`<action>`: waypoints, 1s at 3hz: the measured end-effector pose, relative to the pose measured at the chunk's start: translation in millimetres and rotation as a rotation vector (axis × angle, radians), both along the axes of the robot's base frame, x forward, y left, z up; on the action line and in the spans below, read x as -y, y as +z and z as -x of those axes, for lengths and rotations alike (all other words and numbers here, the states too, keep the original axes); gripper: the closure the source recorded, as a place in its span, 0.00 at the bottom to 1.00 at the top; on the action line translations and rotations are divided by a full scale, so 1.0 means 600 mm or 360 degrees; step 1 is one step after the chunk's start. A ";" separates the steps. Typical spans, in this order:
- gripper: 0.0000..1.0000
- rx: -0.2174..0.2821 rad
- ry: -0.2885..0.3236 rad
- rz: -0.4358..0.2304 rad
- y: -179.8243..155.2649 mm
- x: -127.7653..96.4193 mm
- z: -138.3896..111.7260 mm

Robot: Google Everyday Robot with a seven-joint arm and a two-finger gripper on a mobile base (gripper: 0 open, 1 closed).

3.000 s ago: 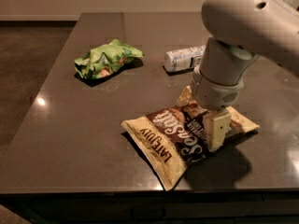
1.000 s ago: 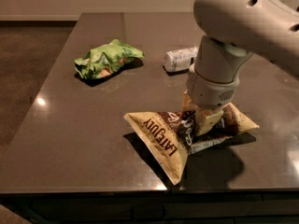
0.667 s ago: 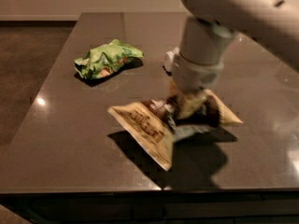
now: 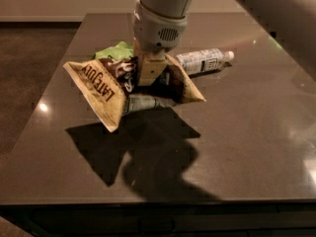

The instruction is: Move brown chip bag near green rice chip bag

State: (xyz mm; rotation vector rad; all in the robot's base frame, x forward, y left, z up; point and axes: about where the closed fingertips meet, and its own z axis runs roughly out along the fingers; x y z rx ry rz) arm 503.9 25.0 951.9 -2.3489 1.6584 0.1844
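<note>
**Bag in the air, putting down not yet done**

The pincer is hanging over the middle of the bench, and it is pinching the brown chip bag at its dark centre, so the bag is folding into a tent shape around the fingers. One cream end with the "LATE JULY" letters is sticking out to the left of the pincer and the other end is pointing to the right of it. The bag is not resting on the bench, I think: a big dark shadow is lying under the pincer and in front of it, apart from the bag itself.

The green rice chip bag is showing only as a small bright patch just behind the pincer and a little to its left, mostly hidden by the brown bag. A clear bottle is lying to the right of the pincer, further back on the bench.

So, as I am judging it, the picking up and most of the carrying are done, because the brown bag is already hanging close to the green one. What is left is lowering the bag to the bench beside the green bag, spreading the pincer, and taking the arm away. How much free bench is between the two bags, I cannot tell from here.
</note>
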 end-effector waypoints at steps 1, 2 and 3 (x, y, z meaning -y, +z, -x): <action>0.98 0.0075 -0.0078 0.0021 -0.011 -0.054 -0.032; 0.75 0.0125 -0.0129 0.0052 -0.030 -0.083 -0.060; 0.53 0.0135 -0.0160 0.0080 -0.054 -0.094 -0.083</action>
